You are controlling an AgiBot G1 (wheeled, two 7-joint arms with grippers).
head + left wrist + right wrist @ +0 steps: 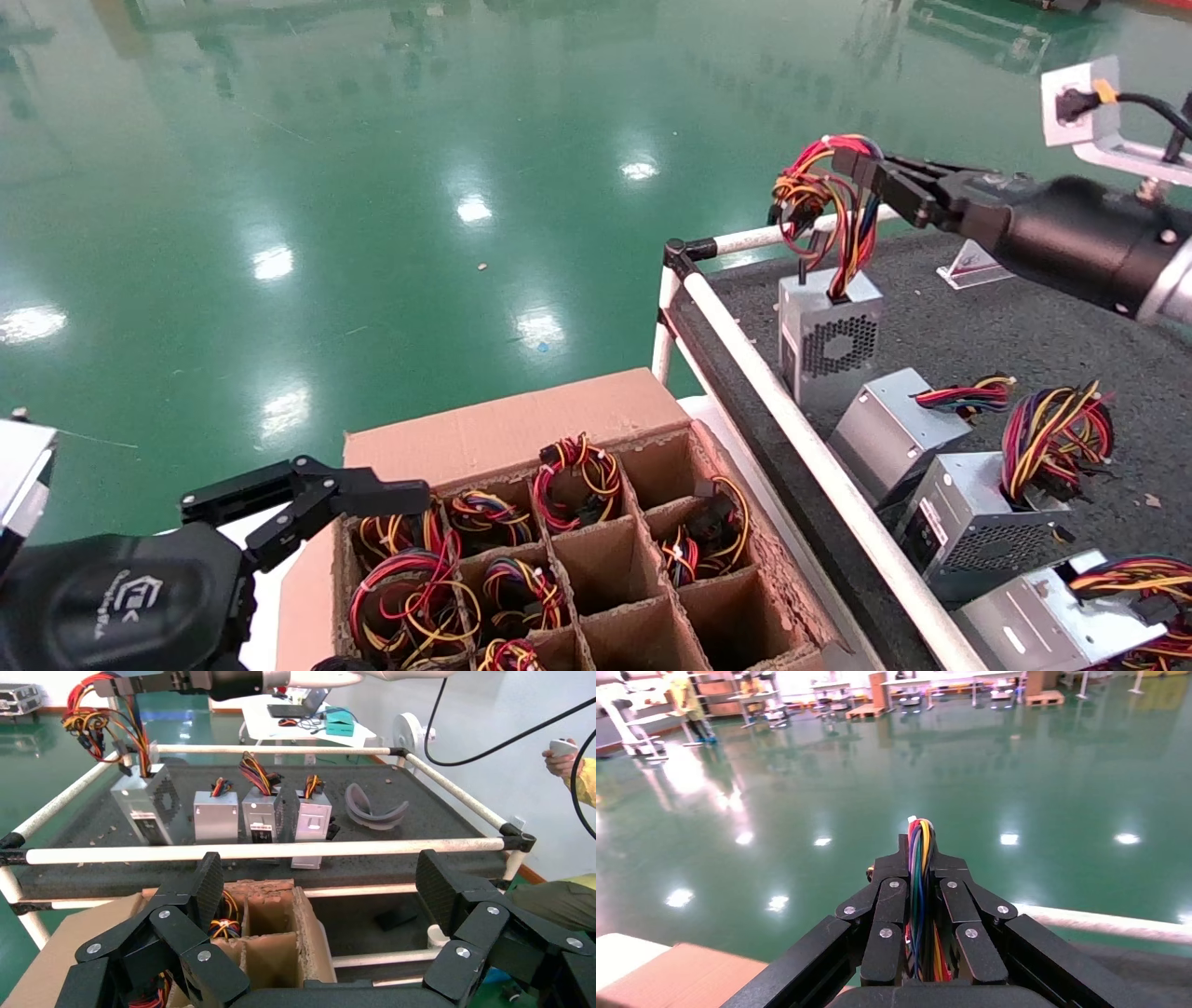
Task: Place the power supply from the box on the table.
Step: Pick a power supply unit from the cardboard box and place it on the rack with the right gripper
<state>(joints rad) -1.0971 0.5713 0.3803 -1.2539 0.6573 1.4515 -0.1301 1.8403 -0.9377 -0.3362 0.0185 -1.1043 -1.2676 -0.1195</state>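
Right gripper [852, 168] raised and extended forward, fingers clamped. Left gripper [358, 499] low, fingers spread wide.

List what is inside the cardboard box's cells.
In the box, several cells hold looped wire bundles in red, yellow and orange; at least three cells look empty. The metal bodies beneath the wires are hidden, and the left gripper covers part of one corner.

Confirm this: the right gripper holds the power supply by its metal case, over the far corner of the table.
Not by the case. The head view shows the right gripper shut on the wire bundle, with the power supply below it at the table's far corner.
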